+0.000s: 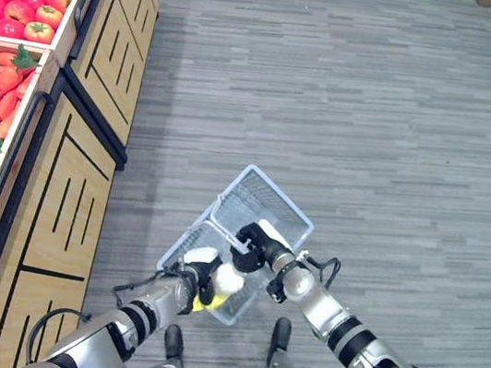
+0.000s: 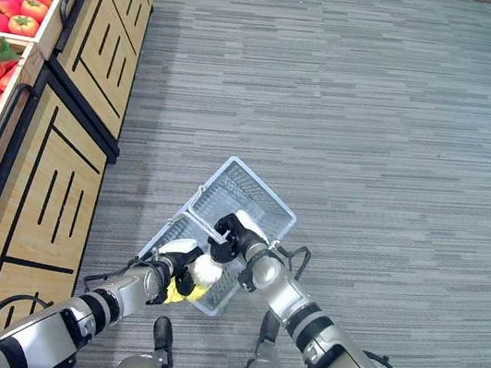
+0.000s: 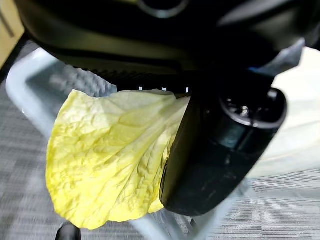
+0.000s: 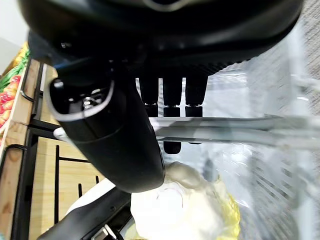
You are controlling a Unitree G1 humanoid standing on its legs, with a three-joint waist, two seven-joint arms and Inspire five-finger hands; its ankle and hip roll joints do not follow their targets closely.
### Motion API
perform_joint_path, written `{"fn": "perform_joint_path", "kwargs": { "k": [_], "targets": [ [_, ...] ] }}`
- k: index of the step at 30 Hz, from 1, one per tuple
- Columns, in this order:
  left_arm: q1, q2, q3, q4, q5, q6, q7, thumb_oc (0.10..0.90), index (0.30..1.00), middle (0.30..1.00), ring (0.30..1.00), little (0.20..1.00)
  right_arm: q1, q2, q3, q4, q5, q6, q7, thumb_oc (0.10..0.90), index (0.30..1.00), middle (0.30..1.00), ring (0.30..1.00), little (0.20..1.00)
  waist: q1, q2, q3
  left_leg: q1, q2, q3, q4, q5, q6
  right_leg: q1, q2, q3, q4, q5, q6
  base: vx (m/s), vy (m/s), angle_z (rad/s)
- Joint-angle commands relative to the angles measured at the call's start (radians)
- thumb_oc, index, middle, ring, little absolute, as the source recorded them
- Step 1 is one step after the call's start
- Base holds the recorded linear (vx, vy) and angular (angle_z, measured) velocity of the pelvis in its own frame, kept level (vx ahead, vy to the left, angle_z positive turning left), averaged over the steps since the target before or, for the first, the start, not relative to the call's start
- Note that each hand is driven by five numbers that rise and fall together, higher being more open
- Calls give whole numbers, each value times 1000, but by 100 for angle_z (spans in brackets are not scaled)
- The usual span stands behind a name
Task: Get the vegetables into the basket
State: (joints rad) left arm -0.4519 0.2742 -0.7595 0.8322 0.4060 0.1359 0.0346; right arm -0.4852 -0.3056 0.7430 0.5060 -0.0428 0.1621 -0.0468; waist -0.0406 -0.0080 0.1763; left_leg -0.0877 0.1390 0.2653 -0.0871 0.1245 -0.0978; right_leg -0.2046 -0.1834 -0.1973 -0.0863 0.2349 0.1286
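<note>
Grey plank floor [image 1: 377, 121], produce shelves [image 1: 53, 163] at its left edge. My right hand [image 1: 255, 244] clasps the basket [image 1: 266, 201] handle; my left hand [image 1: 198, 275] grips a cabbage [image 1: 225, 285] at its near rim, yellow leaf downward.

Both eye views look steeply down from the head at the grey floor [image 1: 377, 121], sharing the wire basket [image 1: 267, 197] and the wooden produce stand [image 2: 50, 181] along their left side. Each wrist view looks along its own hand from very close, both onto the basket and the cabbage [image 3: 110, 155].

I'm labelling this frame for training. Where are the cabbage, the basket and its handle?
cabbage [image 3: 110, 155]: left wrist view, on the crinkled yellow leaf.
basket [image 1: 267, 197]: left eye view, on the far mesh wall.
handle [image 4: 225, 131]: right wrist view, on the bar past the fingers.
</note>
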Motion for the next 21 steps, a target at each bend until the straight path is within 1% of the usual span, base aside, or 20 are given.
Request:
{"fn": "perform_joint_path", "kwargs": {
  "k": [1,5,7,11,14,20,21],
  "targets": [
    [-101,3,27,-44,24,-39,8,400,300,300,300,300,-104,76,-68,-169,-40,-125,20,400,300,300,300,300,25,-21,13,-30,-5,-39,8,-26,-4,13,-32,-29,13,-58,57,0,0,0],
    [-95,17,41,-66,32,-36,3,400,300,300,300,300,-73,56,-78,-235,-33,-133,41,400,300,300,300,300,20,-21,16,-32,-4,-38,8,-24,-5,10,-29,-28,13,-57,58,0,0,0],
    [-93,10,47,-43,38,-34,4,900,1000,1000,1000,1000,-60,47,-82,-272,-25,-137,50,400,300,300,300,300,16,-23,16,-32,-2,-34,8,-22,-6,8,-27,-26,13,-57,58,0,0,0],
    [-83,9,54,-37,40,-34,3,900,1000,1000,1000,1000,-49,36,-85,-310,-19,-141,60,400,300,300,300,300,14,-23,14,-31,0,-32,8,-22,-7,9,-25,-25,13,-58,57,-3,-2,-1],
    [-77,-1,51,-15,48,-33,1,900,1000,1000,1000,1000,-51,27,-84,-326,-39,-147,56,400,300,300,300,300,13,-23,12,-30,0,-31,9,-23,-7,11,-25,-24,13,-59,56,-4,-3,-1],
    [-73,-10,42,-19,52,-37,-8,900,1000,1000,1000,1000,-37,29,-87,-305,-45,-140,51,400,300,300,300,300,13,-15,7,-26,-1,-31,8,-24,-7,17,-27,-27,13,-60,57,0,0,0],
    [-71,-16,37,1,54,-34,-14,900,1000,1000,1000,1000,-38,31,-85,-296,-48,-138,53,400,300,300,300,300,12,-16,5,-23,-2,-33,8,-25,-7,18,-27,-26,12,-60,57,0,0,0]
  ]
}}
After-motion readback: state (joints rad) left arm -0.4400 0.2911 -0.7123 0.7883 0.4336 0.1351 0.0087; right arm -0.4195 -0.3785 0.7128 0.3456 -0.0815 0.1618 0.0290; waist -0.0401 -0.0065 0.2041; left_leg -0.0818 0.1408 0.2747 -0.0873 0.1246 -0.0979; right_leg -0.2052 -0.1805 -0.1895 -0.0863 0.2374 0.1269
